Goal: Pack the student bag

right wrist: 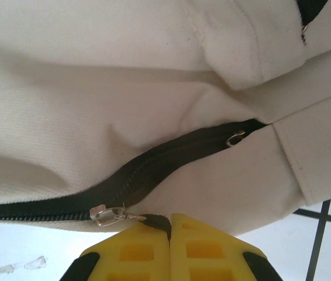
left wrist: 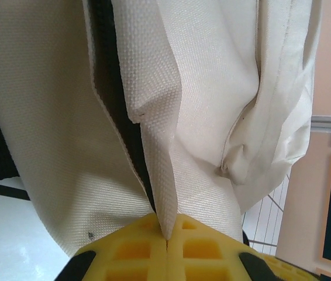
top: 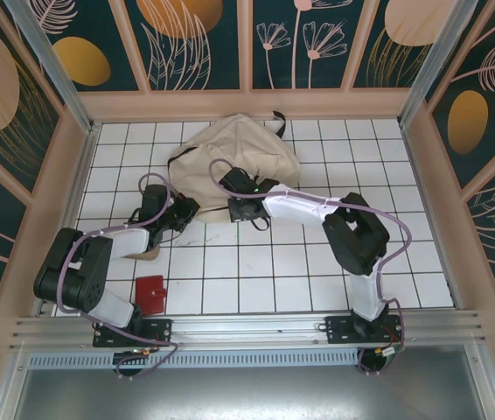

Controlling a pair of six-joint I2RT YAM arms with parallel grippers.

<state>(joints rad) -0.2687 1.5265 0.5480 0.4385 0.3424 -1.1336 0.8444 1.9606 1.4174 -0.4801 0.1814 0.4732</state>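
The student bag [top: 243, 153], beige fabric with black zippers, lies slumped at the back middle of the tiled table. At its front left edge, my left gripper [top: 184, 213] is shut. In the left wrist view the left gripper [left wrist: 166, 235] pinches a fold of the bag's fabric [left wrist: 154, 175] beside a black zipper line. My right gripper [top: 240, 210] is at the bag's front edge. The right wrist view has the right gripper [right wrist: 169, 225] shut on the black pull tab [right wrist: 157, 220] of the silver zipper slider [right wrist: 108, 214]. The black zipper [right wrist: 171, 155] runs closed to the right.
A small red flat item [top: 150, 294] lies near the front left, by the left arm's base. A tan scrap [top: 147, 255] shows under the left forearm. Pink walls [top: 64, 201] fence the table on three sides. White tiles [top: 256, 271] lie between the arms.
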